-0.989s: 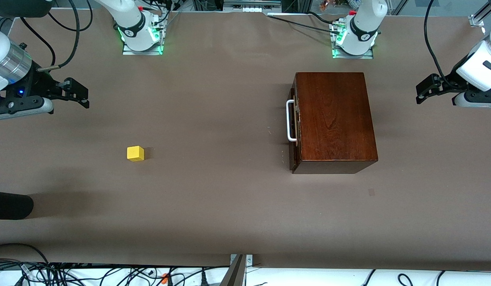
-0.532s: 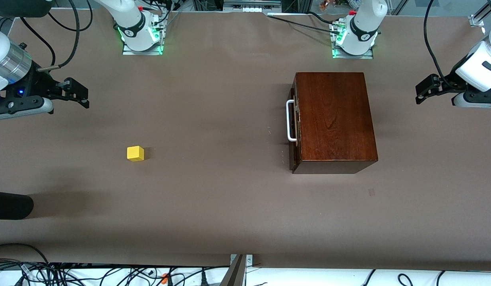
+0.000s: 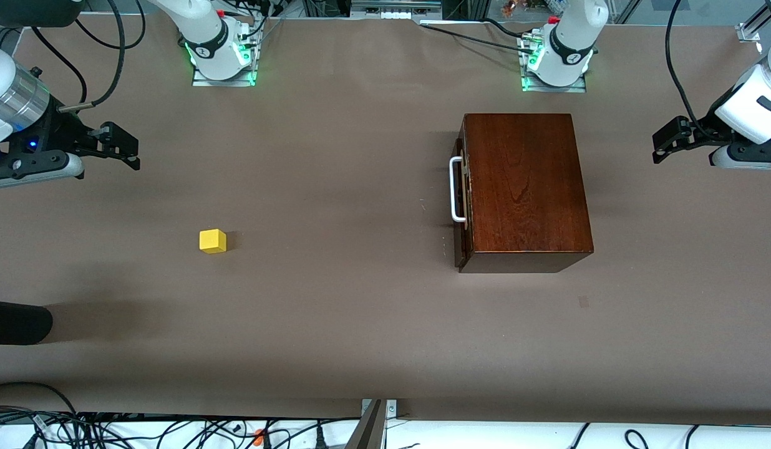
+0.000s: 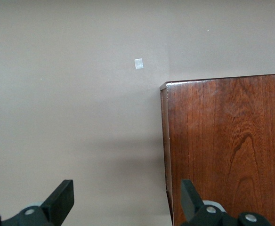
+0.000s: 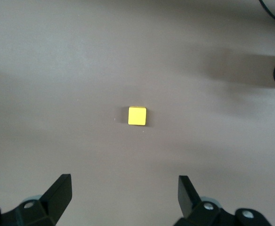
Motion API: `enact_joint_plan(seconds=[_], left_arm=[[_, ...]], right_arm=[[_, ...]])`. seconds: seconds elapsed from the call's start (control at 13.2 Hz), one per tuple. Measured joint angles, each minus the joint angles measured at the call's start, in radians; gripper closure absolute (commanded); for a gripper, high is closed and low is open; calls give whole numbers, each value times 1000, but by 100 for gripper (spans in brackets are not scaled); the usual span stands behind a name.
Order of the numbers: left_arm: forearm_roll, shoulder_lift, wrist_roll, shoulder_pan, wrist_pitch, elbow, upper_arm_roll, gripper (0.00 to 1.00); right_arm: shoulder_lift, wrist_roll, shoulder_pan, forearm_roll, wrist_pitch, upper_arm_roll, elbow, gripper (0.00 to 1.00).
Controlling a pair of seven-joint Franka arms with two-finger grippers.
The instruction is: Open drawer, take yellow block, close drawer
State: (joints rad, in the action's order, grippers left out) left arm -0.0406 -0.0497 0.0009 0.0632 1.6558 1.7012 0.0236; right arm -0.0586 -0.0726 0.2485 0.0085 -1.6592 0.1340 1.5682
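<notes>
Table (image 3: 335, 324): brown mat, robot bases along the edge farthest from the front camera, cables along the nearest edge.
Right claw (image 3: 120, 149): hung in the air over the right arm's end of the table, fingers spread wide, gripping nothing. Right wrist view had the block near mid-picture, ahead of the fingertips (image 5: 57, 190), so the claw was high up and not yet lined up over it.
Yellow block (image 3: 213, 241): small bright yellow cube, flat on the bare table toward the right arm's end, well apart from the box. It was out on the table, not in the drawer.
Drawer (image 3: 460, 193): pushed in, dark reddish-brown front flush with the box, white U-shaped handle (image 3: 455, 190) facing the block's end of the table.
Wooden box (image 3: 526, 187): large, dark wood, visible grain, toward the left arm's end.
Left claw (image 3: 672, 140): in the air over the table at the left arm's end, beside the box, fingers spread, empty; seemed to be waiting.
Judgement: no step begun; opening calls for a grip on the handle.
</notes>
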Motion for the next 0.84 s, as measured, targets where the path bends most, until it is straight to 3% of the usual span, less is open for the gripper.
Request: enact_joint_plan(seconds=[0.84], left_arm=[[0, 4, 9, 11, 0, 0, -15, 0]], right_arm=[[-9, 0, 8, 0, -3, -3, 0, 0]])
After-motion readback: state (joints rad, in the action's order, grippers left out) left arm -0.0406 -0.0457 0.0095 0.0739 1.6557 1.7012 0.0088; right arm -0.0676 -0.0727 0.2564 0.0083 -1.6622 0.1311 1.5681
